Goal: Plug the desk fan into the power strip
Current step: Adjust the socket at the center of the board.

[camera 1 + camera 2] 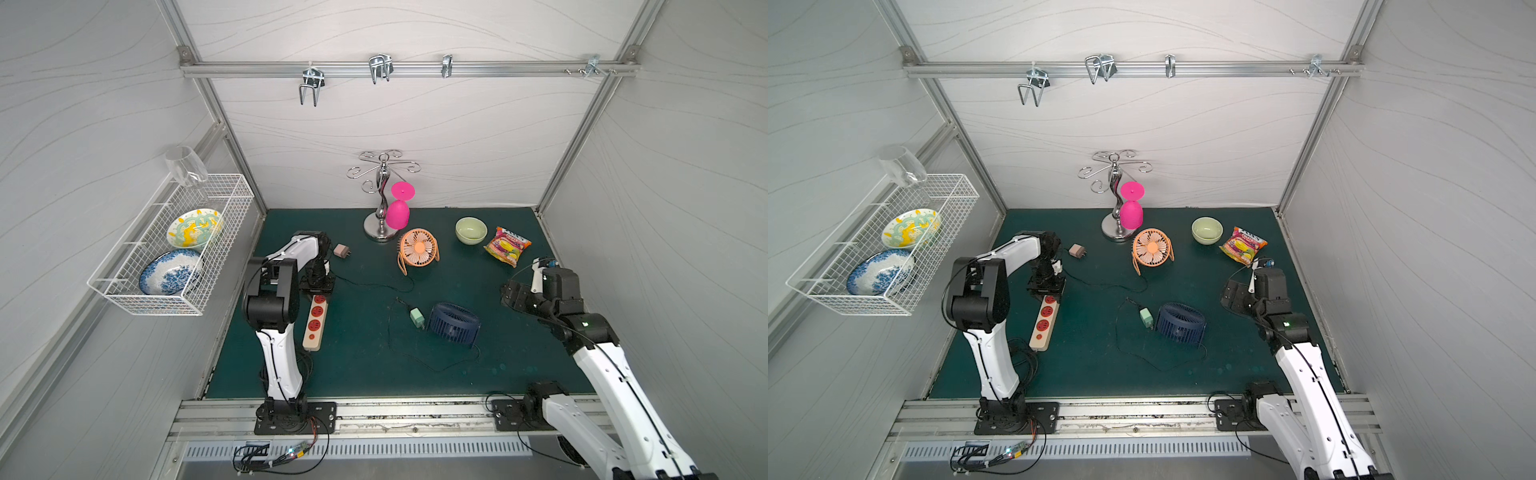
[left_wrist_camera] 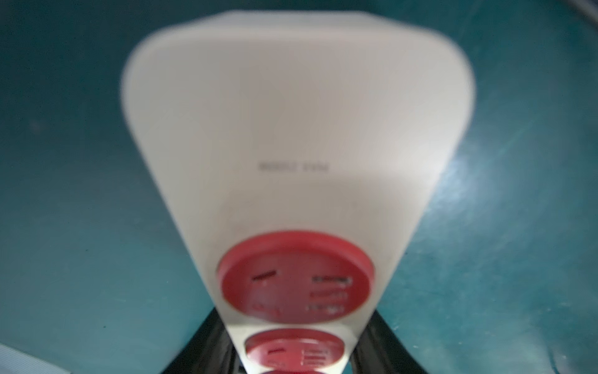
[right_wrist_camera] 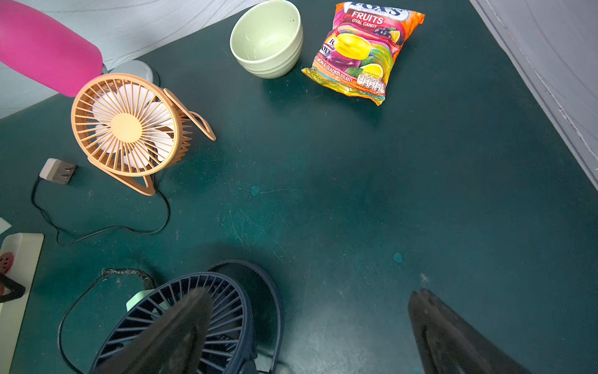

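Left gripper (image 1: 318, 286), half-closed on long cream-beige plastic power strip (image 1: 311, 341) near worktop's (image 1: 374, 374) left edge, should pin it flat; right gripper (image 3: 310, 291) wide open, empty.

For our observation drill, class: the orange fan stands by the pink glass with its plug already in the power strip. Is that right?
Not quite. The orange fan does stand by the pink glass, but its plug lies loose on the mat, apart from the power strip, as both top views show.

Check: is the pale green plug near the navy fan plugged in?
No: the pale green plug lies loose, apart from the cream power strip.
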Robot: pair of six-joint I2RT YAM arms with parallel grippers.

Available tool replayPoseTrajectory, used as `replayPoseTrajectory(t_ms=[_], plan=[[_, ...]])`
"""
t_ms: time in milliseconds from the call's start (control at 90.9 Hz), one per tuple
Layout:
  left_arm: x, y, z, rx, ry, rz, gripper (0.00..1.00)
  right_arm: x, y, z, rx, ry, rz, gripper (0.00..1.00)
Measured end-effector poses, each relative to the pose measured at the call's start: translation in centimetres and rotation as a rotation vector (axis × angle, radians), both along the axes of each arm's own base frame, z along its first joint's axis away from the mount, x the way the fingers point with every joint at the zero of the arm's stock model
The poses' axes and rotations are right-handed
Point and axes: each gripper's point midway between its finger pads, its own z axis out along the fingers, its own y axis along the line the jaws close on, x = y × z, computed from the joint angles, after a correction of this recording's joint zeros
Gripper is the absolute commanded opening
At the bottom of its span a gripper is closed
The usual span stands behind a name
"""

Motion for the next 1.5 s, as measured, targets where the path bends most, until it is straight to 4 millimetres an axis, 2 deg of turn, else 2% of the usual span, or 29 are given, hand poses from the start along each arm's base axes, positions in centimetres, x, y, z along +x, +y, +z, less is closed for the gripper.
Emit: replayPoseTrajectory(t_ms=[275, 693, 759, 836, 880, 1078, 1222, 1332, 1497], plan=[[1.6, -2.2, 0.1, 0.038, 0.054, -0.060, 0.00, 0.0, 0.0, -0.1, 0.000, 0.005, 0.000, 0.99], [0.6, -4.5, 0.0, -0.037, 0.010, 0.052, 0.00, 0.2, 0.2, -0.6, 0.003, 0.025, 0.007, 0.99], [0.6, -4.6, 0.0, -0.039, 0.011, 0.059, 0.09, 0.2, 0.2, -0.7, 0.004, 0.027, 0.008, 0.99], [0.6, -4.6, 0.1, -0.038, 0.010, 0.064, 0.30, 0.2, 0.5, -0.7, 0.014, 0.028, 0.019, 0.99], [0.6, -4.7, 0.1, -0.039, 0.009, 0.067, 0.39, 0.2, 0.6, -0.6, 0.019, 0.025, 0.024, 0.99], [0.6, -5.5, 1.2, -0.069, -0.044, 0.060, 0.62, 0.3, 2.3, 0.3, 0.066, -0.026, 0.100, 0.99], [1.6, -5.8, 4.7, -0.101, -0.167, 0.056, 0.70, 0.2, 4.7, 0.8, 0.083, -0.059, 0.204, 0.99], [2.5, -5.4, 7.3, -0.107, -0.252, 0.057, 0.73, 0.0, 5.6, 1.0, 0.081, -0.070, 0.247, 0.99], [4.7, -4.1, 8.8, -0.112, -0.316, 0.094, 0.72, -0.1, 5.9, 1.0, 0.074, -0.071, 0.268, 0.99]])
